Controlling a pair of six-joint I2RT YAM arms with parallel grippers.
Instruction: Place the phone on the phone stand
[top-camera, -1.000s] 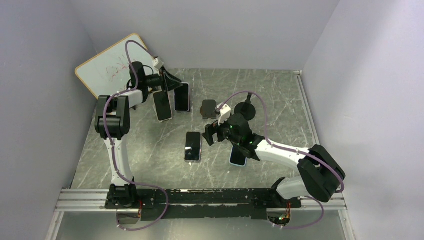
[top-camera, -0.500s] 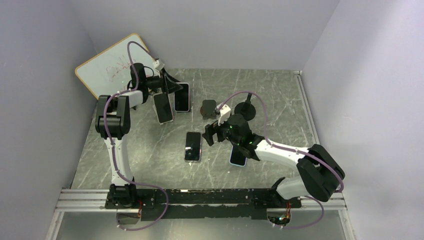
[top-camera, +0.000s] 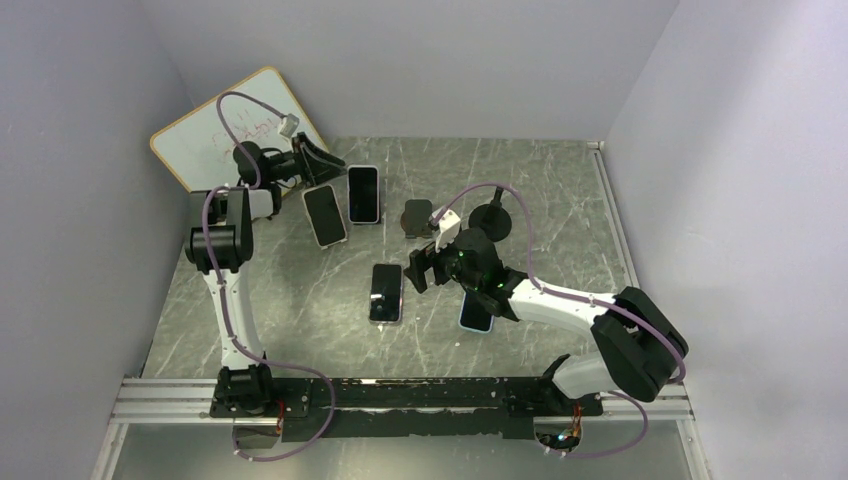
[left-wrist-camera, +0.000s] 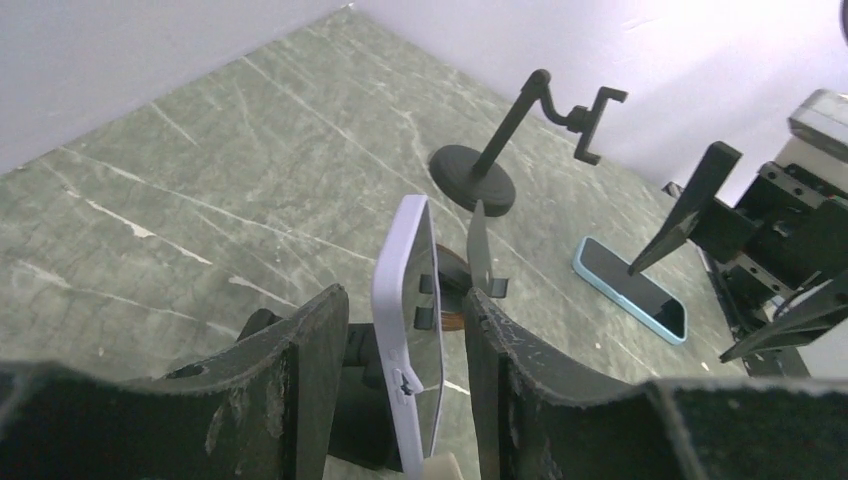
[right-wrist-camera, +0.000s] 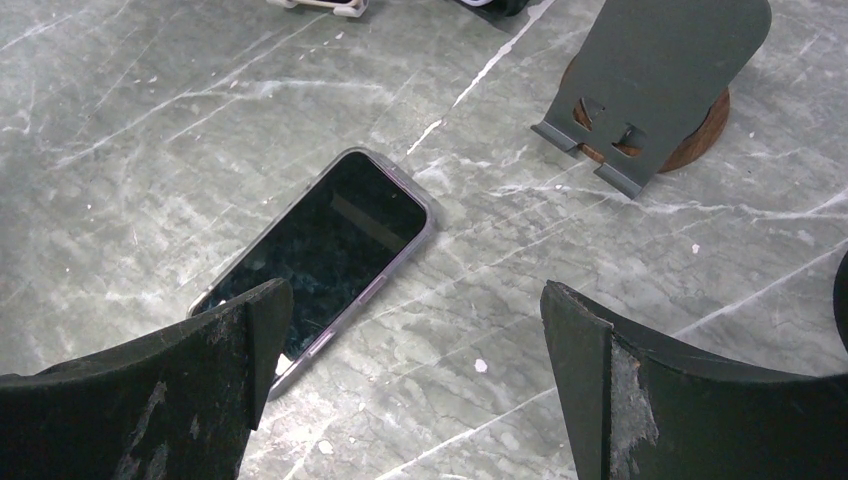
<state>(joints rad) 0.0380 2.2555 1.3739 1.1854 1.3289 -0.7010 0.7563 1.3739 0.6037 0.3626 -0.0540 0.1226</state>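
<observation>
A lavender-cased phone (left-wrist-camera: 408, 330) stands upright against a black support (left-wrist-camera: 352, 400), seen edge-on. In the top view (top-camera: 362, 193) it is at the back left. My left gripper (left-wrist-camera: 405, 300) is open, with a gap between each finger and the phone, and sits just left of it in the top view (top-camera: 322, 163). My right gripper (right-wrist-camera: 412, 300) is open wide and empty, hovering mid-table (top-camera: 420, 268). A clear-cased phone (right-wrist-camera: 320, 240) lies flat below it (top-camera: 386, 292). A grey plate stand on a wooden base (right-wrist-camera: 650, 90) is empty (top-camera: 417, 217).
A dark phone (top-camera: 325, 213) is beside the lavender one. A blue phone (top-camera: 477, 318) lies flat, partly under the right arm. A black arm-type stand (top-camera: 490, 220) is at mid-back. A whiteboard (top-camera: 220, 125) leans at the back left wall.
My left gripper has drawn back to the left, away from the lavender phone, which stays in place. The right arm has hardly moved.
</observation>
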